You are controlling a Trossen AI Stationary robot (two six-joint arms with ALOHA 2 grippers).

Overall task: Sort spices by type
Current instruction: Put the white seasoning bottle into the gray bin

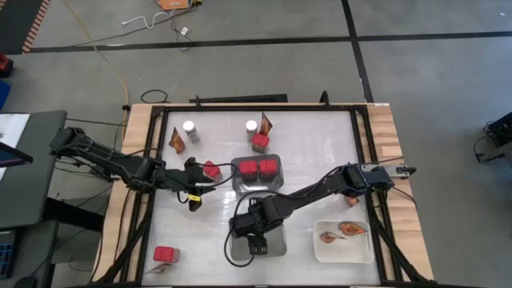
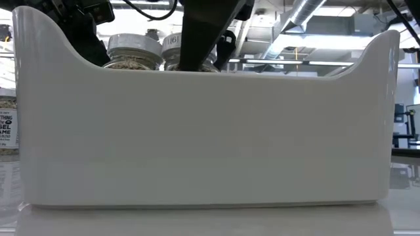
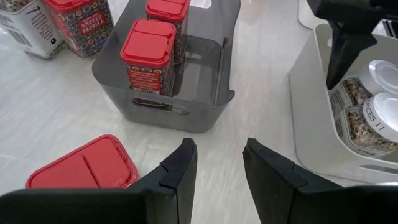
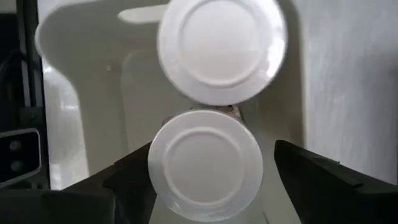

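A: Status of sorting?

B: Two red boxes (image 1: 258, 169) are filed in the grey tray (image 1: 256, 186) at desk centre; two jars (image 4: 205, 165) in the white tray (image 1: 276, 245) at 6 o'clock; two packets (image 1: 342, 232) at 5 o'clock.

A: Outstanding?

B: Jars (image 1: 190, 127), packets and red boxes at 11 and 7 o'clock.

A: Pincers?

B: Right pincer (image 4: 205, 168) is spread around a filed jar. Left pincer (image 3: 217, 171) is half-spread, empty, beside a red box (image 3: 84, 165).

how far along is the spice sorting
Partly done. Two red boxes stand in the grey tray, two packets lie in the white tray. In hand: the right tool stands open around a white-lidded jar beside another in its tray. Left: two jars, loose red boxes and packets.
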